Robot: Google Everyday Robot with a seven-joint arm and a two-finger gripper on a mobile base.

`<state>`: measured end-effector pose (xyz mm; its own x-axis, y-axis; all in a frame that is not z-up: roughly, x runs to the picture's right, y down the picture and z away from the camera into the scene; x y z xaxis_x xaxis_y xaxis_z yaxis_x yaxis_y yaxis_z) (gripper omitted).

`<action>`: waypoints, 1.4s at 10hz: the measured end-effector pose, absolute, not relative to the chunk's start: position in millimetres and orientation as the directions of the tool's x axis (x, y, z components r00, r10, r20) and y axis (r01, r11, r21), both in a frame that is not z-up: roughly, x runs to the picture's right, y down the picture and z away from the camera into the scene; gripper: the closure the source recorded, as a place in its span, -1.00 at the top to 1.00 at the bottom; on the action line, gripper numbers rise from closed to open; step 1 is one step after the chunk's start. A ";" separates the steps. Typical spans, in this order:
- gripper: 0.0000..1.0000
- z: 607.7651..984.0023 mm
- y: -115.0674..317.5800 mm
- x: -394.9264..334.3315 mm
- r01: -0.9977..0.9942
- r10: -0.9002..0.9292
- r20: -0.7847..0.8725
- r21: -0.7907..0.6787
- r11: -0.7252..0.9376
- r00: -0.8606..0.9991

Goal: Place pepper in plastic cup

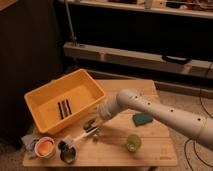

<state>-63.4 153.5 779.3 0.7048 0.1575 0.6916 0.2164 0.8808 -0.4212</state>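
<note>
The pepper [90, 123] is a small green shape lying on the wooden table [150, 155], just in front of the yellow bin. My gripper [93, 128] is above the pepper, at the end of the white arm [150, 111] that reaches in from the right. Part of the pepper is covered by the gripper. The plastic cup [133, 142], light yellow-green, stands upright near the table's front edge, to the right of the gripper and apart from it.
A yellow bin [47, 114] with dark items inside sits at the table's left. A white cup with orange inside [45, 147] and a small metal cup [67, 153] stand at the front left. A teal sponge [143, 119] lies behind the plastic cup.
</note>
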 end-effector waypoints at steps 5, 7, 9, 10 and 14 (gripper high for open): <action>0.14 805.1 177.1 -67.4 0.245 0.155 0.685 -0.450 0.859 0.712; 0.14 816.1 178.8 -70.4 0.241 0.160 0.679 -0.456 0.857 0.717; 0.14 828.0 178.4 -73.1 0.238 0.166 0.674 -0.464 0.853 0.720; 0.14 831.8 175.7 -75.0 0.242 0.162 0.675 -0.462 0.853 0.719; 0.14 848.4 170.1 -77.6 0.248 0.161 0.681 -0.461 0.852 0.715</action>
